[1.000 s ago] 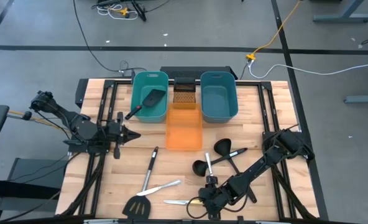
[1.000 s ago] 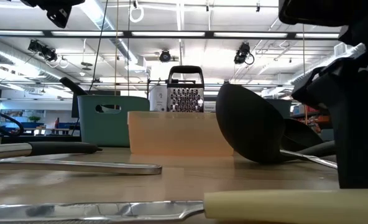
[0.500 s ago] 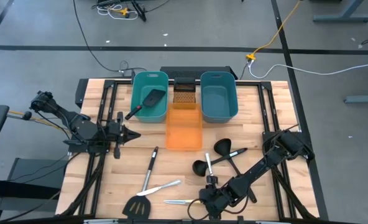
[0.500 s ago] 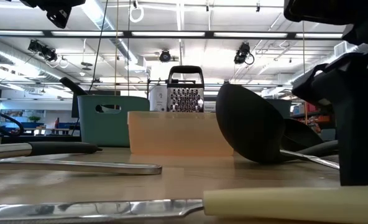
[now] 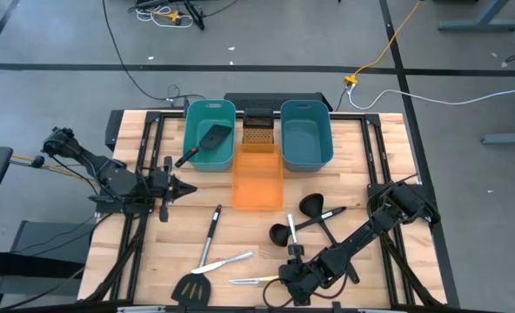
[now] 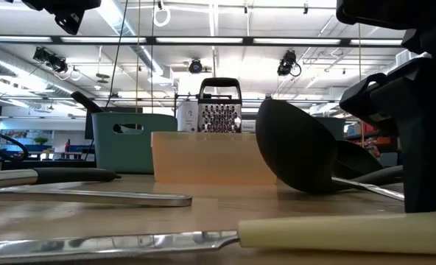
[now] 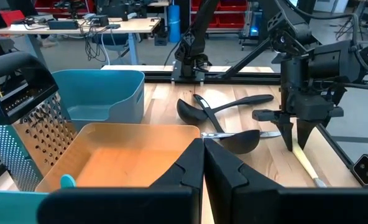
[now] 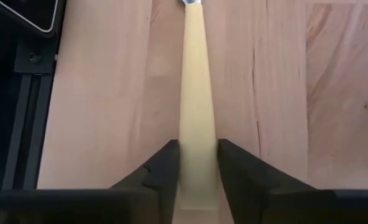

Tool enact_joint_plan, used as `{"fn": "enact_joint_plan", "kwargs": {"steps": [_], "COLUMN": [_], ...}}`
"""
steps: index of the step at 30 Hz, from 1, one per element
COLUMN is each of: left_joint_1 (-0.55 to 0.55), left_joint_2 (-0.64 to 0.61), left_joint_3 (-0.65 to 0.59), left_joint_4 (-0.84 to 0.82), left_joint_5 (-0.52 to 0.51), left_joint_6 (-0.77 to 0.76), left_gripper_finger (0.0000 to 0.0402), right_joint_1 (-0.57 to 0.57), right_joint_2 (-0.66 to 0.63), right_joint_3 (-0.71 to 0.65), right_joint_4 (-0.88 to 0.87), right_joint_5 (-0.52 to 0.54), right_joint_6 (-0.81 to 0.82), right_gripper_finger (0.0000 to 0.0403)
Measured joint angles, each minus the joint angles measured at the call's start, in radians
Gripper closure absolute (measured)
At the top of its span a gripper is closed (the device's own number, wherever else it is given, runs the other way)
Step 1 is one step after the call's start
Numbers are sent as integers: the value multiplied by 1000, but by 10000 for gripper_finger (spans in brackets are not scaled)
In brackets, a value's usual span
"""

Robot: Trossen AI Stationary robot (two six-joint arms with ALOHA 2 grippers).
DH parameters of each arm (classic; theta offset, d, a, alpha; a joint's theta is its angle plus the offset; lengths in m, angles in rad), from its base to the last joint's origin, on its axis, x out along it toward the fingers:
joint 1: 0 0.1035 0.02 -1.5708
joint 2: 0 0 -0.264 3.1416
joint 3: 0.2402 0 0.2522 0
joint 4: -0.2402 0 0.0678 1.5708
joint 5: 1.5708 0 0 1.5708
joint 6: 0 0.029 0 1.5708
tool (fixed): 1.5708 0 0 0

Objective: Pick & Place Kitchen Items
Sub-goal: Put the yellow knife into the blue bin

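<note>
Cream-handled knife [image 8: 196, 93]: slim, pale straight handle, silver blade [image 6: 107, 244]. It lies flat near the front edge of the wooden bench [image 5: 384, 165]. The right pincer [image 8: 196, 171] stands over the handle with one dark finger [image 8: 162, 171] on either side, both touching or nearly touching it. The knife rests on the wood. Only the root of the blade shows in the right wrist view, and the handle's far end is cut off by the picture's edge in the low view.

Other utensils on the bench:
- two black ladles [image 5: 305, 219], handles crossed, right of centre;
- a black slotted spatula [image 5: 192, 286] at the front edge, its long handle [image 5: 210, 228] angled toward the centre;
- a silver table knife [image 5: 225, 261] beside it.

In tubs:
- a second black spatula [image 5: 207, 141] in the left teal tub [image 5: 190, 130], handle poking over the rim;
- the right teal tub [image 5: 306, 132];
- the orange tub [image 5: 257, 179] in front of the metal grater [image 5: 258, 130].

Left pincer [image 7: 202, 163]: shut, empty, above the left side of the bench, well apart from the utensils.

Hard to make out: whether the right pincer's fingers press firmly on the handle.
</note>
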Motion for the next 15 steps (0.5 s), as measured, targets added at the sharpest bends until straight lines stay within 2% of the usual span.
{"fn": "enact_joint_plan", "kwargs": {"steps": [3, 11, 15], "left_joint_1": [0, 0, 0], "left_joint_2": [0, 0, 0], "left_joint_3": [0, 0, 0], "left_joint_4": [-6, -7, -8], "left_joint_5": [0, 0, 3], "left_joint_6": [-6, -18, -19], "left_gripper_finger": [386, 386, 386], "right_joint_1": [0, -1, 1], "right_joint_2": [0, -4, -42], "right_joint_3": [0, -1, -5], "right_joint_4": [2, 23, 34], "right_joint_5": [-8, -15, 17], "right_joint_6": [-12, -19, -27], "right_gripper_finger": [316, 316, 316]}}
